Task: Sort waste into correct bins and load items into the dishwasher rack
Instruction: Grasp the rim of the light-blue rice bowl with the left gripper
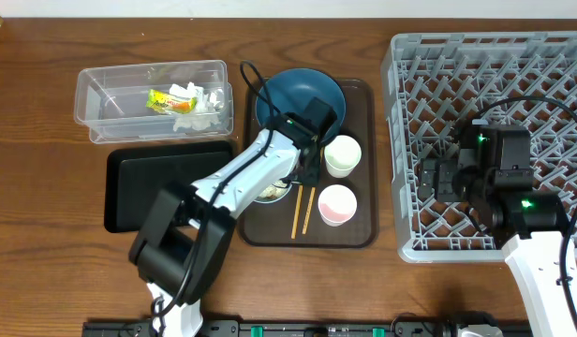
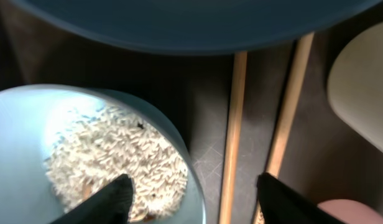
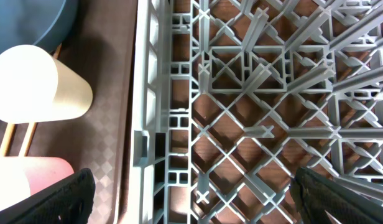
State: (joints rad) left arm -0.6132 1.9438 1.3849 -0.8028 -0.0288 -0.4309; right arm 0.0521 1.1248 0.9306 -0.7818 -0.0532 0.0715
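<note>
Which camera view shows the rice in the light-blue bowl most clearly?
The left wrist view: the rice lies close inside the bowl, single grains distinct. The overhead view shows only a sliver of the bowl under the left arm. The right wrist view misses it.

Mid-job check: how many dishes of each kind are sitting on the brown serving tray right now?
Plates: 1, the dark-blue plate
Bowls: 1, the light-blue bowl
Cups: 2, the pale green cup and the pink cup
Wooden chopsticks: 2
Total: 6
</note>
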